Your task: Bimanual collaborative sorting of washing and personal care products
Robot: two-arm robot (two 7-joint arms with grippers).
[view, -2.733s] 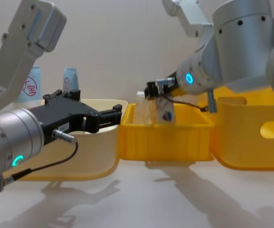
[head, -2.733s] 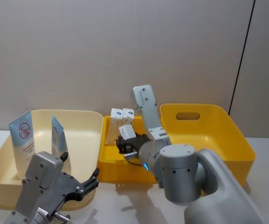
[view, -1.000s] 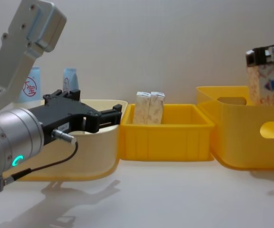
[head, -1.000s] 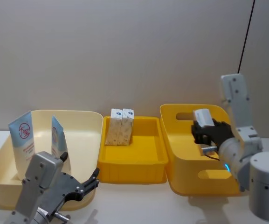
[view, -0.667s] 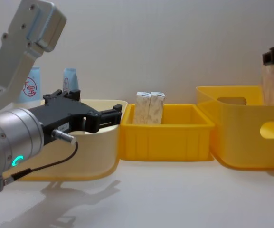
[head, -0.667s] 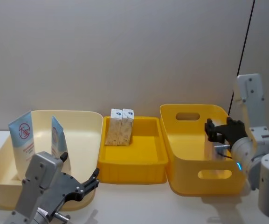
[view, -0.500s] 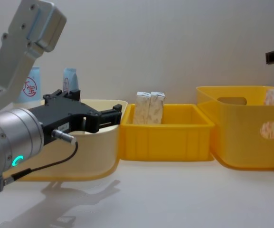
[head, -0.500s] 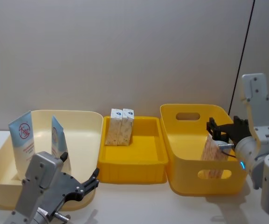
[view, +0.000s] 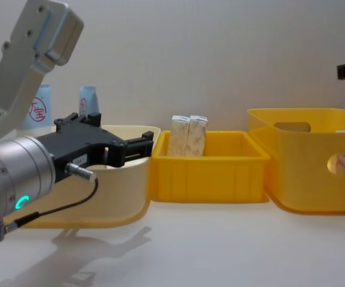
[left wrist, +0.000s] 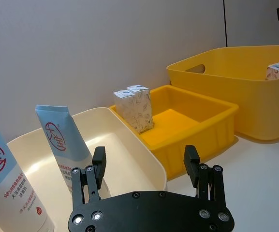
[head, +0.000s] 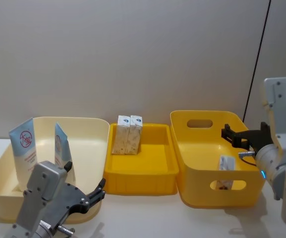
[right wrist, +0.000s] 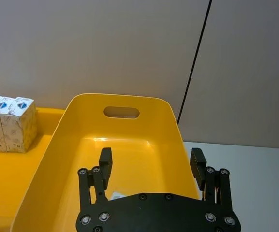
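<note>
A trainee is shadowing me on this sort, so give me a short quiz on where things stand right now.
1. True or false: the right gripper holds a carton.
2. How many cartons stand in the middle yellow tray?
3. The open left gripper is nearest: A the cream bin with the squeeze tubes, B the middle tray, C the large yellow bin.
Key: 1 false, its fingers are open above the large yellow bin, where one carton sits. 2 two. 3 A.
</note>
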